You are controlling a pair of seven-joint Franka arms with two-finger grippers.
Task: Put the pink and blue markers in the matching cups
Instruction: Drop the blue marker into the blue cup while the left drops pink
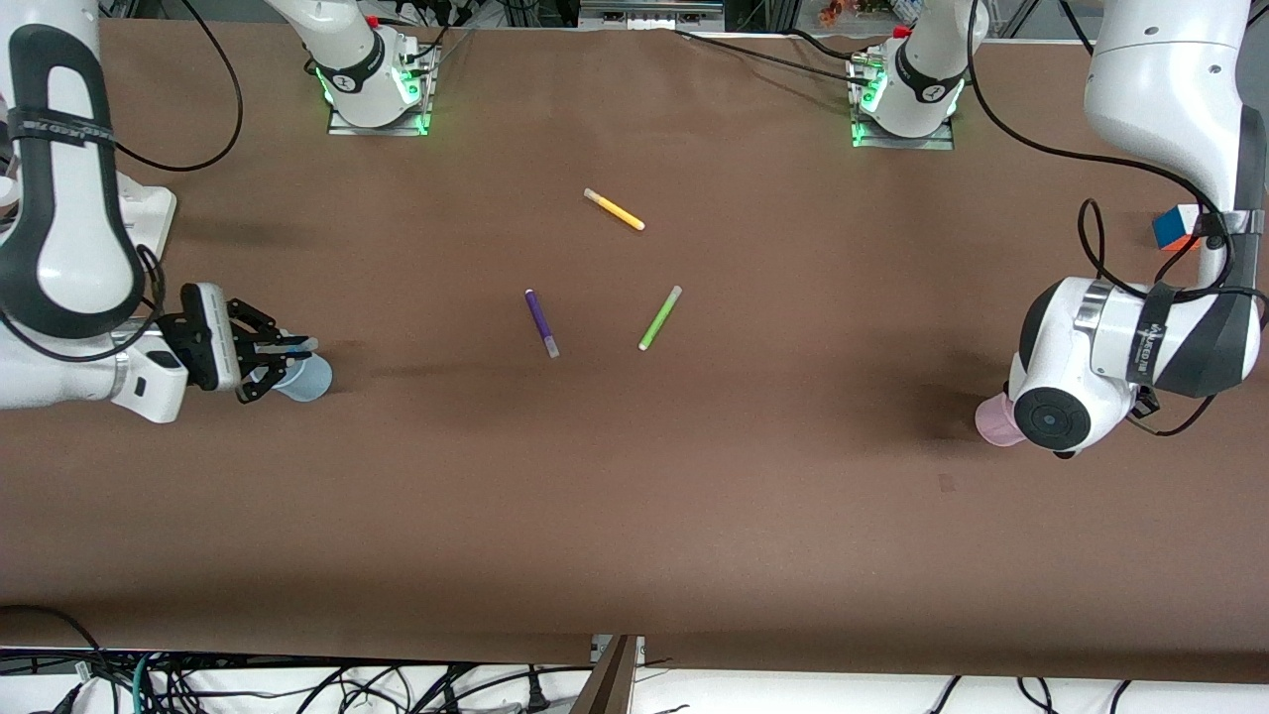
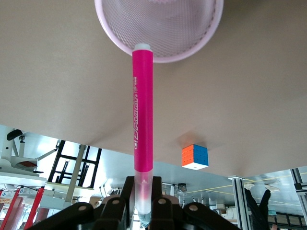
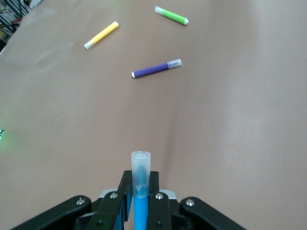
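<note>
My right gripper (image 1: 293, 349) is shut on the blue marker (image 3: 140, 211), whose pale cap sticks out past the fingers. It holds the marker over the pale blue cup (image 1: 307, 378) at the right arm's end of the table. My left gripper (image 2: 143, 186) is shut on the pale cap end of the pink marker (image 2: 143, 110). The marker's other end points into the mouth of the pale pink cup (image 2: 158, 28). In the front view the left arm's wrist hides that gripper, and only part of the pink cup (image 1: 991, 418) shows beside it.
A yellow marker (image 1: 615, 209), a dark purple marker (image 1: 541, 322) and a lime green marker (image 1: 660, 317) lie loose mid-table. A colour cube (image 1: 1177, 227) sits near the left arm's end of the table and also shows in the left wrist view (image 2: 194, 156).
</note>
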